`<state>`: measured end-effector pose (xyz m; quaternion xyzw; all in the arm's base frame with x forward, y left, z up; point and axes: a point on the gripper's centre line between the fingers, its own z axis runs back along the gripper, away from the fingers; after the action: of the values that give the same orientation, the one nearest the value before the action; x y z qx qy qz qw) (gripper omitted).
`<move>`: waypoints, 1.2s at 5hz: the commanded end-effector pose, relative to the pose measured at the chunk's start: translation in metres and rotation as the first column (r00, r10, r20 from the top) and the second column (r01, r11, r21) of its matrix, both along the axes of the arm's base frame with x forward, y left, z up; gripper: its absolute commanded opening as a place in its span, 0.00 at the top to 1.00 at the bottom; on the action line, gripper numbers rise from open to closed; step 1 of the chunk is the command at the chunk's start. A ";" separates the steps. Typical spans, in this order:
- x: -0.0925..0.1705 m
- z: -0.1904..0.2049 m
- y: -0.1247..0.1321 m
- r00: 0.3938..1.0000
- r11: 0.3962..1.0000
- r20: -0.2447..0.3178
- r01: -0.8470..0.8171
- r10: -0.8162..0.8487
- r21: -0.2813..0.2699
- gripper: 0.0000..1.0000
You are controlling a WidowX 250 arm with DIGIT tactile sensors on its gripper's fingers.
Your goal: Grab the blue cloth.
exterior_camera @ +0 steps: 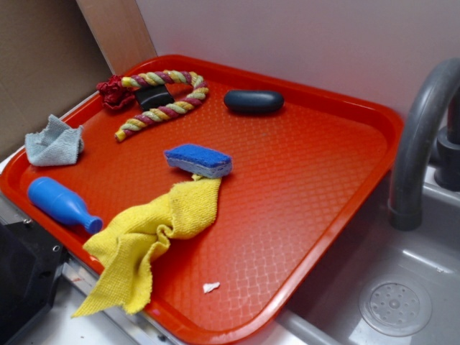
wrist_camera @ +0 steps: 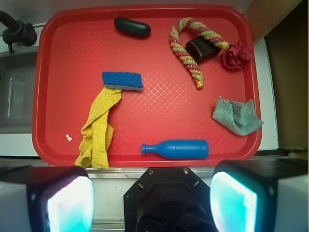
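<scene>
The blue cloth (exterior_camera: 54, 141) is a small crumpled pale grey-blue rag on the left rim of the red tray (exterior_camera: 316, 151). In the wrist view the blue cloth (wrist_camera: 236, 116) lies at the right side of the tray (wrist_camera: 63, 63), far ahead and to the right of my gripper (wrist_camera: 152, 203). My gripper hangs over the counter in front of the tray's near edge. Its two pale fingertips (wrist_camera: 70, 203) stand wide apart, open, with nothing between them.
On the tray lie a blue bottle (wrist_camera: 177, 149), a yellow cloth (wrist_camera: 99, 130), a blue sponge (wrist_camera: 122, 79), a rope toy (wrist_camera: 187, 53) around a black block (wrist_camera: 202, 47), and a dark oval object (wrist_camera: 132, 26). A sink and faucet (exterior_camera: 420, 136) sit beside the tray.
</scene>
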<state>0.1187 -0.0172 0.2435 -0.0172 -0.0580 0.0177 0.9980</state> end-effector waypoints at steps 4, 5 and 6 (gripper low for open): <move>0.066 -0.116 0.132 0.721 0.709 0.126 -0.693 0.681 0.135 0.00; 0.049 -0.149 0.147 0.506 0.515 0.218 -0.857 0.835 0.016 0.00; 0.030 -0.174 0.146 0.283 0.287 0.179 -0.958 0.942 0.004 0.00</move>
<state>0.1639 0.1218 0.0614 0.0763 -0.1162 0.5980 0.7894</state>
